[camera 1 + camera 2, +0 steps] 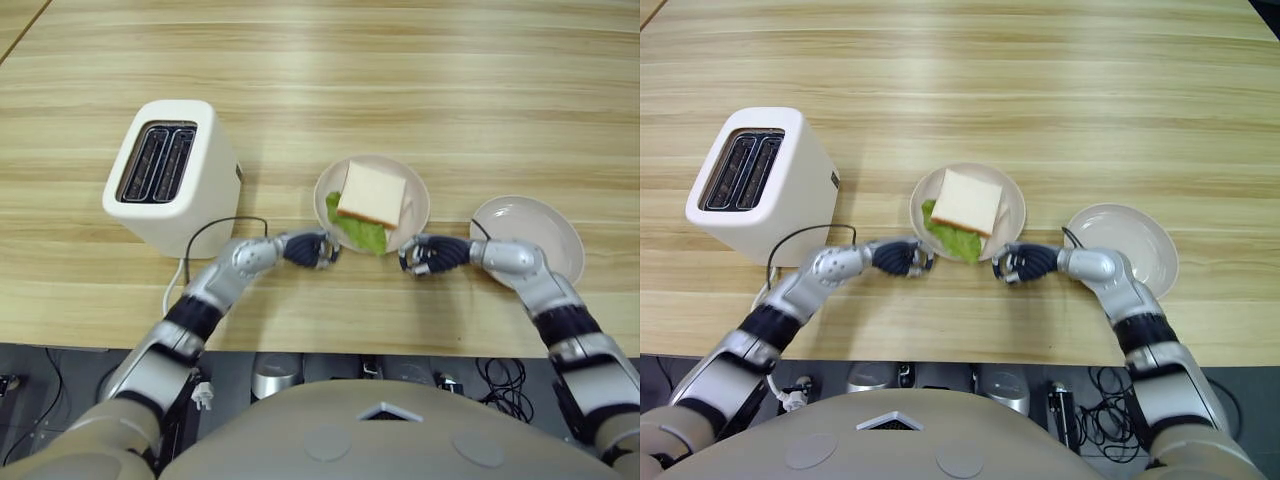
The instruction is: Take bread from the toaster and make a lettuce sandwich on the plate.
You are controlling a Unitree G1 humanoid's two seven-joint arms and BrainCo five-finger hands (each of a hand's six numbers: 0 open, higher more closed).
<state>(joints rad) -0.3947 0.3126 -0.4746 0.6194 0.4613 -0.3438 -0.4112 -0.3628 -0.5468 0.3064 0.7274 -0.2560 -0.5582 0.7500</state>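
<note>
The plate [326,200] sat near the middle of the worktop's [400,80] front edge. It carried the finished sandwich: a square slice of white bread [372,193] on top, and green lettuce [362,234] poking out beneath it on the front side.

Toward the left edge stood the cream toaster [170,175], its two slots facing up and dark inside. A white cable [212,224] ran from it toward the front edge.

Toward the right, near the front edge, lay a second pale dish [527,238] with nothing in it.

The left hand [310,249] was moving low over the worktop just beside the plate's front-left rim. Its fingers were curled together around nothing.

The right hand [430,254] was moving just beside the front-right rim, between the plate and the dish. Its fingers were likewise curled in and held nothing.
</note>
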